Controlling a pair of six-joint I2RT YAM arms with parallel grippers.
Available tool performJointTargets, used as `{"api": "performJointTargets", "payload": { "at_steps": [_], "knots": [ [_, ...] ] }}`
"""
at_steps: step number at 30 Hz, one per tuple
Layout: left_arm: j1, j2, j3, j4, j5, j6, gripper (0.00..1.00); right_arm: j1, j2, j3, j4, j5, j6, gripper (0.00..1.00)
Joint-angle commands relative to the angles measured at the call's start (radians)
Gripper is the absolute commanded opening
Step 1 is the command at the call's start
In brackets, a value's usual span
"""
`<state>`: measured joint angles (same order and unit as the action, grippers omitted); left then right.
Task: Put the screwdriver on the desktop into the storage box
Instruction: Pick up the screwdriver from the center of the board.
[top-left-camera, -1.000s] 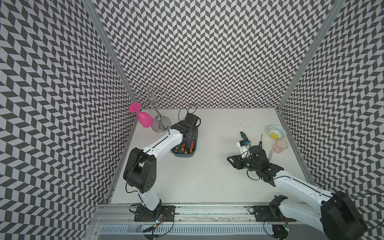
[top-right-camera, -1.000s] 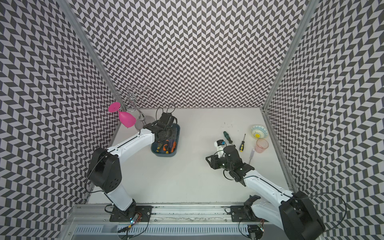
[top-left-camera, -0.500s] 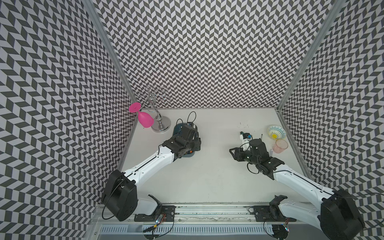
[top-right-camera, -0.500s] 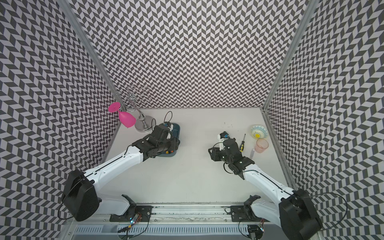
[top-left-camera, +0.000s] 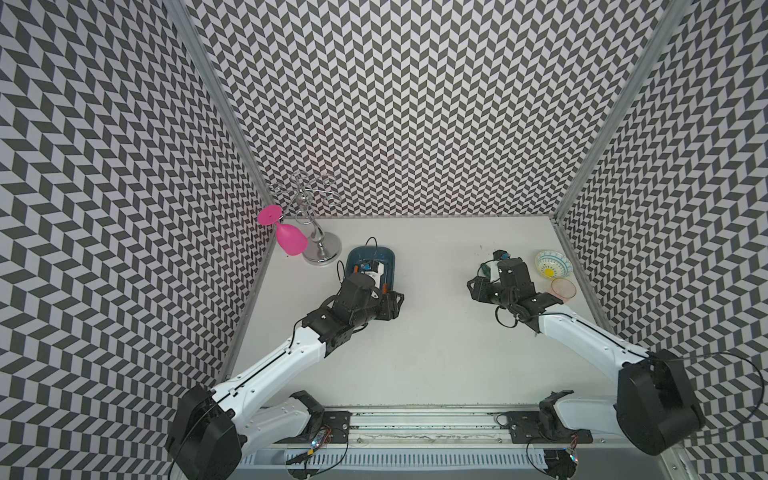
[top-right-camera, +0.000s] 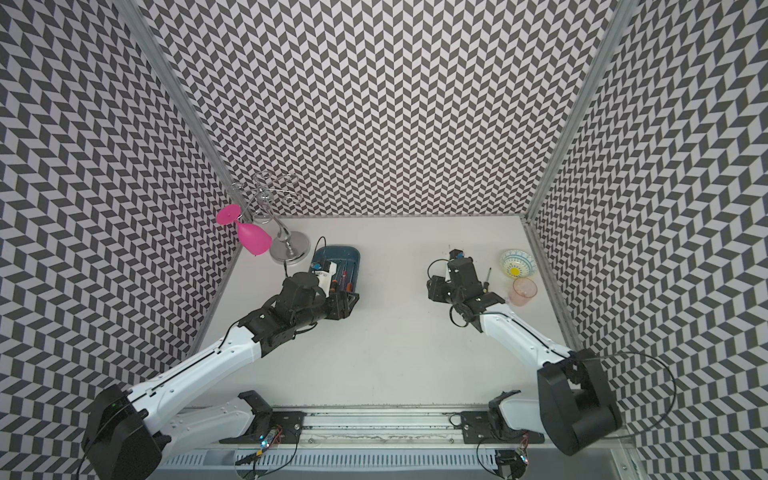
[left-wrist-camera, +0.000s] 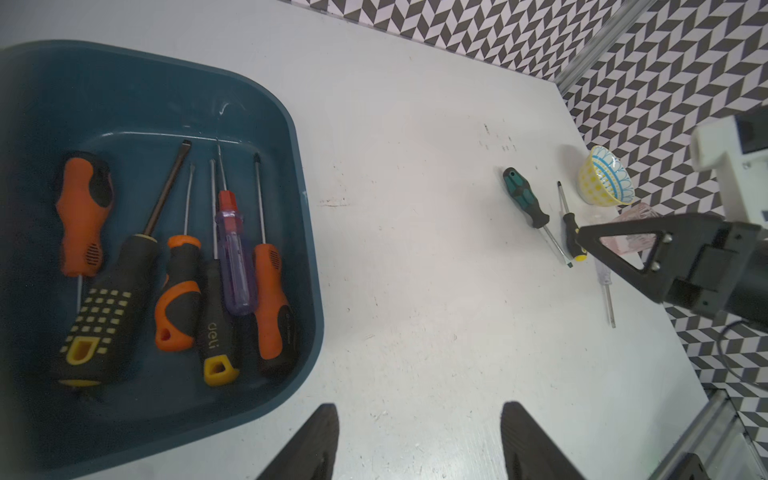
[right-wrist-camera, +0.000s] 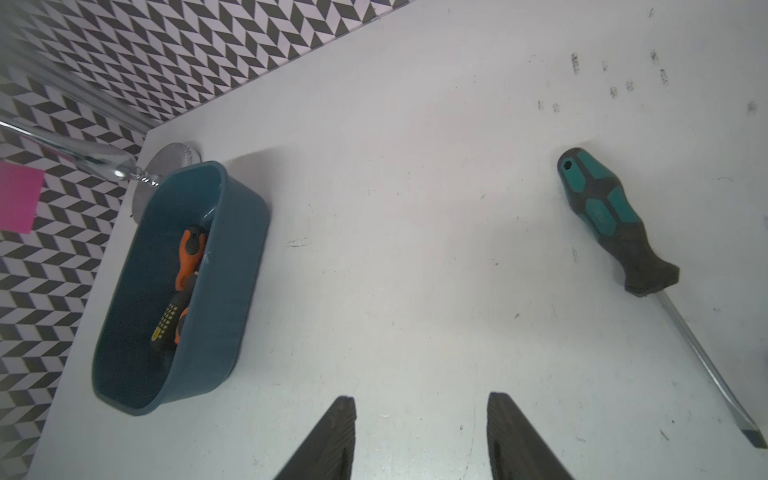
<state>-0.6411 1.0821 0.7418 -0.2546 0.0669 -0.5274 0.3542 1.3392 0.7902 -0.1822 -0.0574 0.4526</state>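
Note:
The teal storage box (top-left-camera: 370, 252) (top-right-camera: 337, 251) stands at the back left of the desktop (top-left-camera: 436, 340) and holds several screwdrivers (left-wrist-camera: 183, 286). On the desktop at the right lies a teal-and-black screwdriver (right-wrist-camera: 609, 218) (left-wrist-camera: 524, 196), with a small black-and-yellow screwdriver (left-wrist-camera: 572, 235) (top-right-camera: 486, 277) and a clear-handled screwdriver (left-wrist-camera: 604, 280) beside it. My left gripper (left-wrist-camera: 419, 409) (top-left-camera: 394, 302) is open and empty, by the box's near end. My right gripper (right-wrist-camera: 420, 399) (top-left-camera: 476, 287) is open and empty over bare desktop, left of the teal screwdriver.
A patterned bowl (top-left-camera: 553, 264) and a pink cup (top-left-camera: 563, 289) sit by the right wall. A chrome glass rack (top-left-camera: 319, 239) with a pink wine glass (top-left-camera: 291, 240) stands in the back left corner, just left of the box.
The left arm drew back from over the box toward the front. The right arm moved toward the back, near the loose screwdrivers. Both grippers' jaws have widened.

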Motion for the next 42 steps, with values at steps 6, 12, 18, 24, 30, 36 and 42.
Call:
{"api": "performJointTargets", "payload": {
  "at_steps": [6,12,18,24,30,36,42],
  "knots": [
    [-0.018,-0.038,-0.065,0.085,0.053,-0.047,0.66,-0.059,0.104,0.090,-0.048,0.094,0.001,0.54],
    [-0.034,-0.019,-0.082,0.109,0.073,-0.066,0.66,-0.103,0.197,0.175,-0.093,0.169,-0.003,0.54],
    [-0.043,-0.026,-0.087,0.107,0.074,-0.069,0.66,-0.155,0.308,0.261,-0.115,0.186,-0.021,0.54],
    [-0.045,-0.038,-0.097,0.098,0.072,-0.074,0.66,-0.180,0.411,0.323,-0.121,0.203,-0.045,0.53],
    [-0.046,-0.038,-0.102,0.095,0.074,-0.078,0.65,-0.195,0.488,0.363,-0.137,0.181,-0.067,0.50],
    [-0.046,-0.037,-0.106,0.098,0.076,-0.081,0.65,-0.195,0.525,0.375,-0.139,0.169,-0.078,0.48],
    [-0.046,-0.036,-0.108,0.103,0.080,-0.086,0.65,-0.194,0.556,0.375,-0.141,0.140,-0.083,0.44]
  ]
}}
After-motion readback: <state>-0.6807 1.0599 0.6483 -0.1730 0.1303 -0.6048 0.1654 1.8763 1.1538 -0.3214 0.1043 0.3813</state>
